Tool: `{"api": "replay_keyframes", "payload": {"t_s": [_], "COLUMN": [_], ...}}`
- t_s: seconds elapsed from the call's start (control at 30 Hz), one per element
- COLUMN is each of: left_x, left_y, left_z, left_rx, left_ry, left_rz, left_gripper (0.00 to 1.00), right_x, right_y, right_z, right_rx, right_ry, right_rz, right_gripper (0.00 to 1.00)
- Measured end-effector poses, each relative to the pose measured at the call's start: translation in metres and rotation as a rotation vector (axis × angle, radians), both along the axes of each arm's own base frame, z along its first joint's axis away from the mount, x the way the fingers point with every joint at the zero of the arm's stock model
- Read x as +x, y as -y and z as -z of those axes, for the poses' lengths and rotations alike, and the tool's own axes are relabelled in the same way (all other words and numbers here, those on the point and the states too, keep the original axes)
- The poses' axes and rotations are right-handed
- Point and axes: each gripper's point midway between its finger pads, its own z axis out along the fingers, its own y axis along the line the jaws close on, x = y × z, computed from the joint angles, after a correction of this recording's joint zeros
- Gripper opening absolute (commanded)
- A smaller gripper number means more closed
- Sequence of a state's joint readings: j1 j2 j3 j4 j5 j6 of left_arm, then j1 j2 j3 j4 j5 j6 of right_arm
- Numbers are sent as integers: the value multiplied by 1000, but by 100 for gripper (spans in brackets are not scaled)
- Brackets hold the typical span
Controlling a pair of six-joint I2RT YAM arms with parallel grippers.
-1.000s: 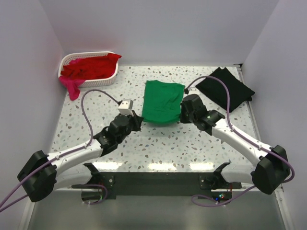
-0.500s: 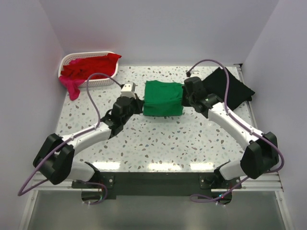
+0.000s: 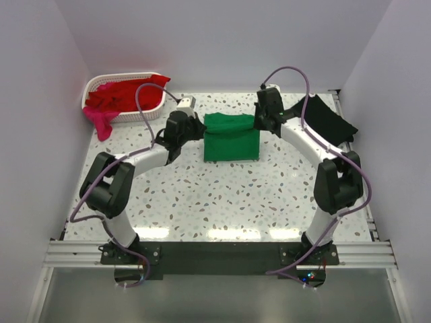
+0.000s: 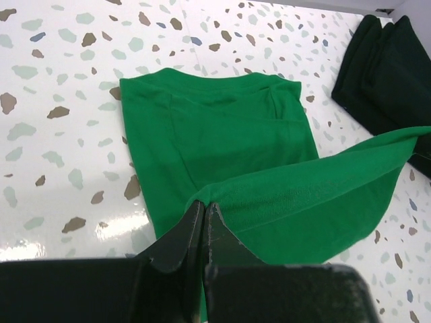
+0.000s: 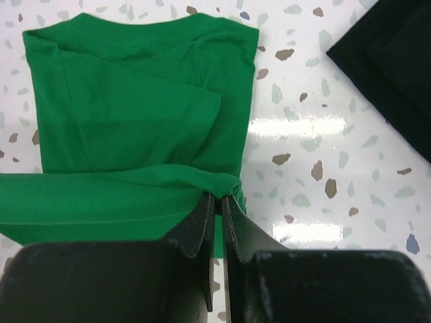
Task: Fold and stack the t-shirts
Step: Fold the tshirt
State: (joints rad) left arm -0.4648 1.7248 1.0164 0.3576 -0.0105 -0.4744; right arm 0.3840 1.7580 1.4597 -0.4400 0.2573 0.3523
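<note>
A bright green t-shirt lies partly folded in the middle of the speckled table. My left gripper is shut on its left corner, seen in the left wrist view. My right gripper is shut on its right corner, seen in the right wrist view. Both hold one hem lifted over the far part of the shirt. A black t-shirt lies folded at the far right. Red t-shirts fill the basket, and a magenta-pink t-shirt hangs over its rim.
A white lattice basket stands in the far left corner. White walls close the table on the left, far and right sides. The black shirt also shows in the left wrist view and the right wrist view.
Both grippers have carried the green shirt's held hem away from me toward the far edge. The shirt now lies shorter, doubled over itself. Both arms are stretched farther out.
</note>
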Motion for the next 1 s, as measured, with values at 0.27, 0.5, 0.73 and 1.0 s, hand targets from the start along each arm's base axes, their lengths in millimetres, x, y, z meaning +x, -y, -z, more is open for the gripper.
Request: {"api": "replay_keyframes", "payload": {"t_s": [0.27,0.5,0.73,1.0], "left_x": [45,77,100,127], "left_y": [-2,1,4,-5], "left_z": [16,21,33,40], "left_rx": [-16,-38,-42,-36], "left_ry": [-22,-15,-15,-5], "left_rz": [18,51,47,-1], "left_gripper": [0,0,0,8], "right_x": [44,72,97,125], "right_y": [-2,1,4,0], "right_z": [13,18,29,47], "right_rx": [3,9,9,8], "right_ry": [-12,-5,-8,-6], "right_rz": [9,21,35,29], "right_gripper": [0,0,0,11]}}
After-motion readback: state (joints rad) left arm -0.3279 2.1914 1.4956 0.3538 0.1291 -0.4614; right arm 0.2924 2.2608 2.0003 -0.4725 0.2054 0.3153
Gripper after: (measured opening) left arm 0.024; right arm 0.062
